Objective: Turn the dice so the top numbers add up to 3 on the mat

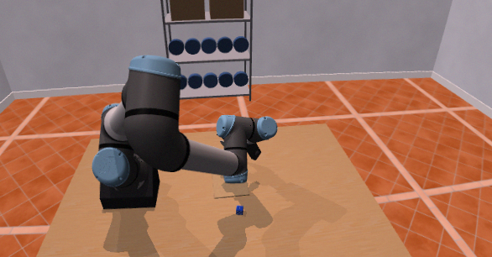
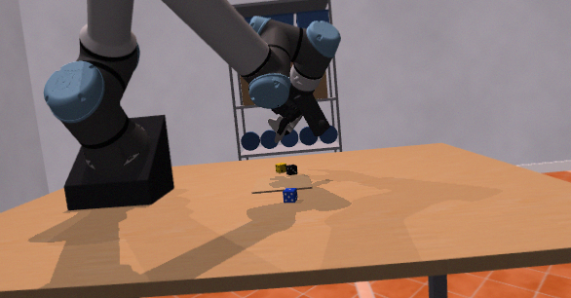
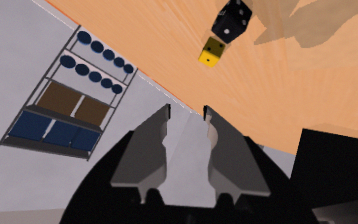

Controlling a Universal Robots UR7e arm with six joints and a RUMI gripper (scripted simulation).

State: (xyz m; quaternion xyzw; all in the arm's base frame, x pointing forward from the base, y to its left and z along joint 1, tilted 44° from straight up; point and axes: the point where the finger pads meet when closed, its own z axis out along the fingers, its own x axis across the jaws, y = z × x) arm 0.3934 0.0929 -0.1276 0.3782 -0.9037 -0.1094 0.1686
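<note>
A blue die (image 1: 239,210) lies on the wooden table just in front of the thin mat's near edge (image 1: 231,190), off the mat; it also shows in the exterior view (image 2: 290,196). A yellow die (image 2: 281,167) and a black die (image 2: 291,169) sit touching side by side beyond that edge (image 2: 283,190). The wrist view shows the yellow die (image 3: 212,51) and the black die (image 3: 231,21) well ahead of the fingers. My gripper (image 3: 187,105) (image 2: 287,128) hangs in the air above and behind the pair, tilted, its fingers narrow with nothing between them.
The robot's black base (image 1: 129,187) stands on the table's left part. A metal shelf (image 1: 207,39) with boxes and blue discs stands against the back wall, off the table. The table's edges are far from the dice.
</note>
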